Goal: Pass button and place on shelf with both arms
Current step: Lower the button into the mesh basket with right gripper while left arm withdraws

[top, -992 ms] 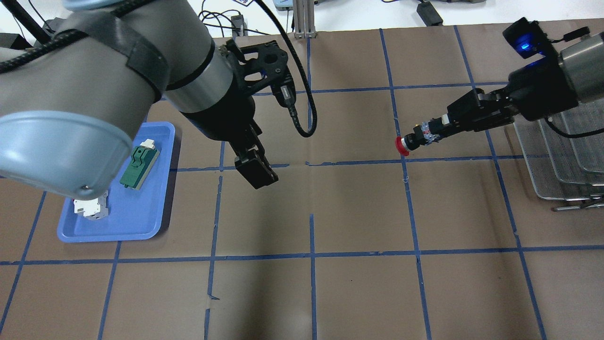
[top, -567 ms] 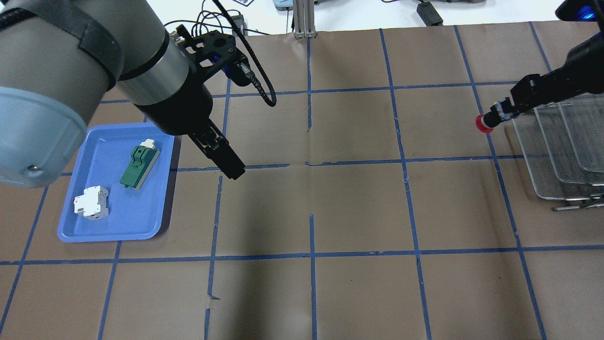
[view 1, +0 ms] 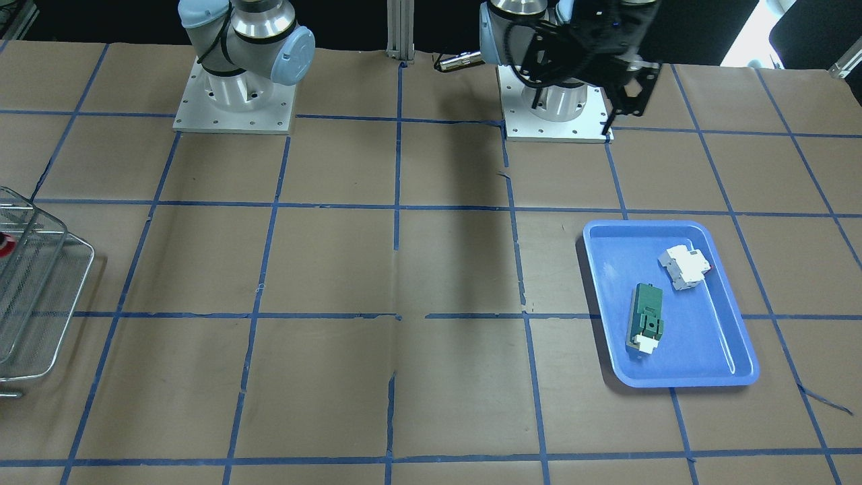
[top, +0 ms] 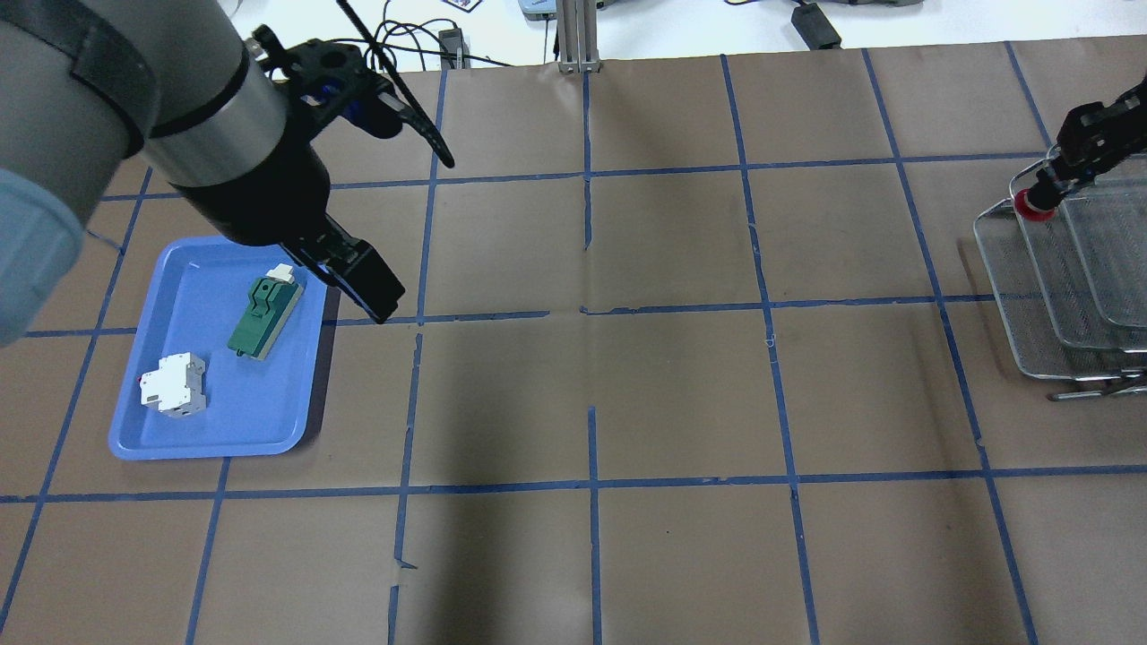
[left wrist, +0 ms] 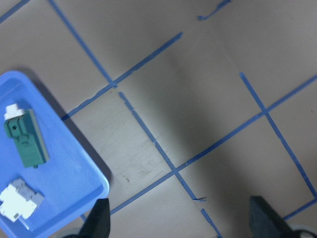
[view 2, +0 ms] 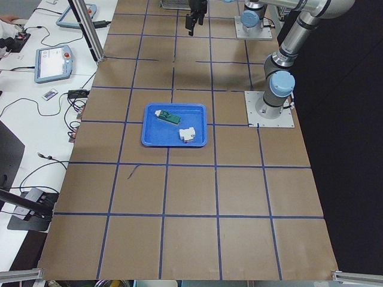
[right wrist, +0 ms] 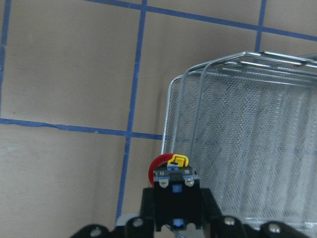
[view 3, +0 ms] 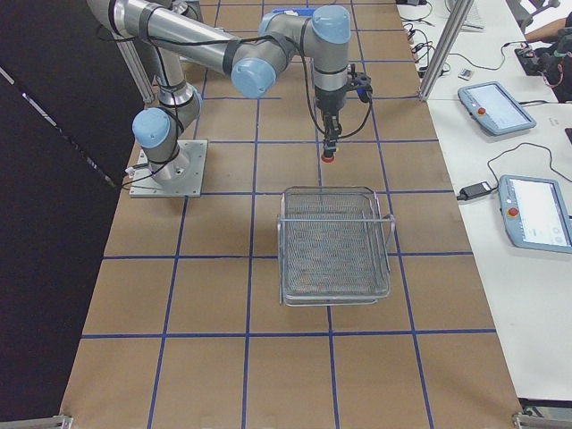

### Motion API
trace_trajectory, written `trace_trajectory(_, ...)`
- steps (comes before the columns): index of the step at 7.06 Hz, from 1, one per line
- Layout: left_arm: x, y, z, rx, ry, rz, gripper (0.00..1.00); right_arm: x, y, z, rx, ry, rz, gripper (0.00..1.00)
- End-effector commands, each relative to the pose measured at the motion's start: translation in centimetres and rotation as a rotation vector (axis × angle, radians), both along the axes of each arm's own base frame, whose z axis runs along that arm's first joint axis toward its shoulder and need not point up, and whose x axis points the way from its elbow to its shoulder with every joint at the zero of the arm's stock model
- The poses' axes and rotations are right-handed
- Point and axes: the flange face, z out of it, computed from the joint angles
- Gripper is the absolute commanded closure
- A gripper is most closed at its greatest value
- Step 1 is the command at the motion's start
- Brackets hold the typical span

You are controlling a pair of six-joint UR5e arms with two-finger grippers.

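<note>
**Right arm:** It stretches out from its base with the wrist turned straight down. The right gripper point(top: 1053, 184) hangs upright, pinched shut on the button point(right wrist: 173, 191) at the very tip of its fingers.

**Which way the button points:** Its long axis runs in line with those fingers. The red mushroom cap leads, pointing down and away from the wrist. The contact block faces back up toward the wrist camera.

**How the button looks:** From the wrist it shows a black square body with two pale screw heads, small blue marks and a yellow clip at the far end. The red cap peeks out as a crescent beyond it.

**Where it is:** The button is in the air, clear of the table point(top: 681, 394). Just past the gripper's tip lies a corner of the silver wire-mesh shelf point(right wrist: 257, 129). The cap lines up with the shelf's thin rod rim, but the pictures do not settle whether it is inside that rim or just outside.

**Left arm:** It is drawn in close to its own base, with the left gripper point(top: 381, 300) raised well above the table. Its fingers point(left wrist: 99, 220) are spread wide with nothing between them.

**Below the left gripper:** To one side sits the blue tray point(top: 215, 421). In it lie the green relay block point(top: 264, 312) and the white circuit breaker point(top: 173, 385), apart from each other.
</note>
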Motion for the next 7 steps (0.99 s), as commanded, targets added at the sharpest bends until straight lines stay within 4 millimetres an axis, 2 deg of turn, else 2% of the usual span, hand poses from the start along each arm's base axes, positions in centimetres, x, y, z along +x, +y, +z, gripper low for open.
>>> trace_trajectory(1, 3.0, -1.4, 0.2, -0.003, 0.003, 0.250, 0.00, -8.7, 0.4, -3.6, 0.071, -0.017, -0.114, 0.92)
trace_trajectory(2, 2.3, -1.3, 0.0, -0.002, 0.011, 0.307, 0.00, -11.2, 1.5, -5.1, 0.094, -0.042, -0.141, 0.90)
trace_trajectory(3, 1.6, -0.9, -0.6, 0.003, 0.000, 0.287, 0.00, -11.3, 1.6, -5.2, 0.096, -0.043, -0.142, 0.86)
trace_trajectory(4, 1.6, -1.0, -0.5, -0.005, -0.001, 0.285, 0.00, -11.2, 1.6, -5.1, 0.093, -0.042, -0.142, 0.55)
trace_trajectory(5, 1.5, -0.6, -0.2, -0.013, 0.008, 0.290, 0.00, -11.2, 1.4, -5.3, 0.094, -0.045, -0.148, 0.01)
trace_trajectory(7, 1.2, -0.8, 0.4, -0.026, 0.033, 0.282, 0.00, -10.8, 1.5, -4.8, 0.097, -0.043, -0.146, 0.00)
